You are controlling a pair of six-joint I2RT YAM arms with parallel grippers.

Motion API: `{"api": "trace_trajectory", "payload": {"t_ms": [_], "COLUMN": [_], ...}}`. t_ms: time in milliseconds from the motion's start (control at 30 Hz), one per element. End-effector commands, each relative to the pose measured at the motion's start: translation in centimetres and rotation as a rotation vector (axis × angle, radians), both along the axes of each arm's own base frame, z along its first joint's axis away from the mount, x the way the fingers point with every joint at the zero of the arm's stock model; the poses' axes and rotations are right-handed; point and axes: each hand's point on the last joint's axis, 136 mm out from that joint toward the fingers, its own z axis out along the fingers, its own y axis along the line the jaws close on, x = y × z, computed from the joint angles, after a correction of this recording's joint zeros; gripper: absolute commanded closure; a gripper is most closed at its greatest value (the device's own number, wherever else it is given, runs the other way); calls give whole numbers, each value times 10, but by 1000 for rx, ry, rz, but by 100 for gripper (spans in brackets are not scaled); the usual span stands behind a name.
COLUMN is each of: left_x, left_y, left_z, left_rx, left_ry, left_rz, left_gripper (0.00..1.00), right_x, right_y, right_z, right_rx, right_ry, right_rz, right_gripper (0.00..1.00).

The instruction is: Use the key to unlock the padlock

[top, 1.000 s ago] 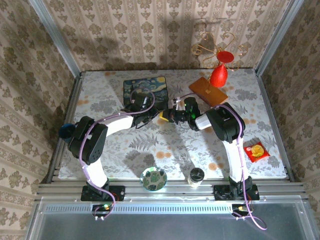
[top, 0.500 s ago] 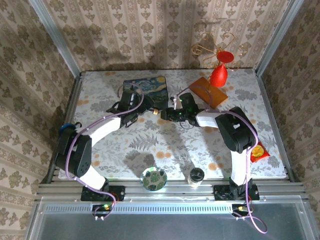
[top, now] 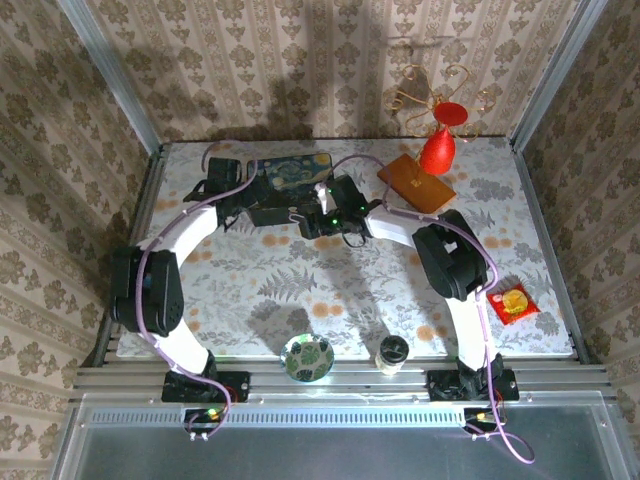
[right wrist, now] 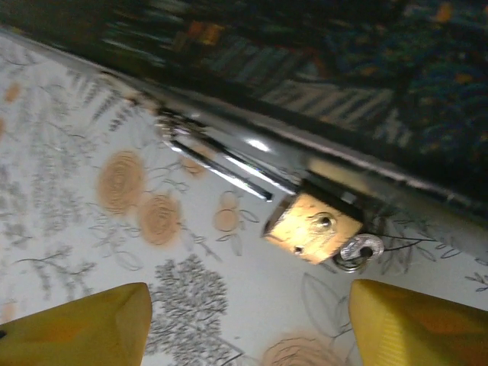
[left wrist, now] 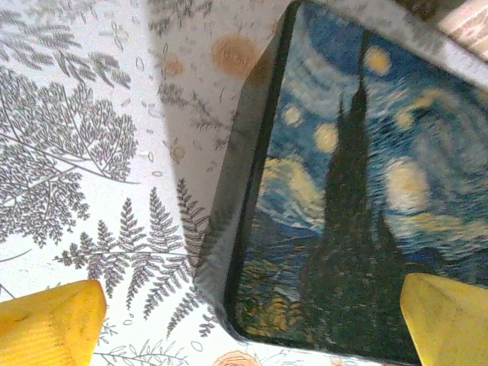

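Padlock (right wrist: 313, 227) lies on table (right wrist: 221, 267) against starry-painting box (left wrist: 343, 191) edge, key (right wrist: 358, 250) in its keyhole. One shackle leg looks free of the body, so likely unlocked. Left gripper (left wrist: 248, 320) and right gripper (right wrist: 248, 316) both spread, empty.

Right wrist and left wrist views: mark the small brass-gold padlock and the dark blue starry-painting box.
small brass-gold padlock (right wrist: 313, 229): right wrist view, on the face of its squarish body.
dark blue starry-painting box (left wrist: 358, 206): left wrist view, on the painted lid, at the dark cypress.
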Motion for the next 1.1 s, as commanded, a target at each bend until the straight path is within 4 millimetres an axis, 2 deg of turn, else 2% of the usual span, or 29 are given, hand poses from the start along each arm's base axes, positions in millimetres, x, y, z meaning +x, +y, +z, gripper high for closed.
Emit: {"api": "trace_trajectory", "payload": {"t_ms": [0, 200, 367, 500, 667, 800, 933, 1067], "left_x": [13, 21, 24, 27, 30, 31, 32, 31], "left_y": [-10, -21, -27, -30, -37, -41, -43, -43], "left_z": [10, -1, -6, -9, -12, -15, -16, -17], "left_rx": [-19, -53, -76, -91, -114, -123, -131, -128], "left_ry": [-30, -11, -15, -15, -12, -8, -6, -4], "left_rz": [-67, -97, -110, -118, -130, -138, -143, -142], "left_gripper": [0, 0, 0, 0, 0, 0, 0, 0], "right_x": [7, 25, 29, 36, 47, 48, 45, 45], "right_y": [-11, 0, 1, 7, 13, 20, 24, 19], "right_z": [-19, -18, -19, -8, -8, -9, -15, -14], "right_rx": [-110, -114, -90, -61, -45, 1, 74, 137], "right_ry": [3, -37, -5, -14, 17, 49, 120, 135], "right_rz": [1, 29, 30, 26, 11, 18, 25, 0], "right_gripper": [28, 24, 21, 19, 20, 21, 30, 54]}}
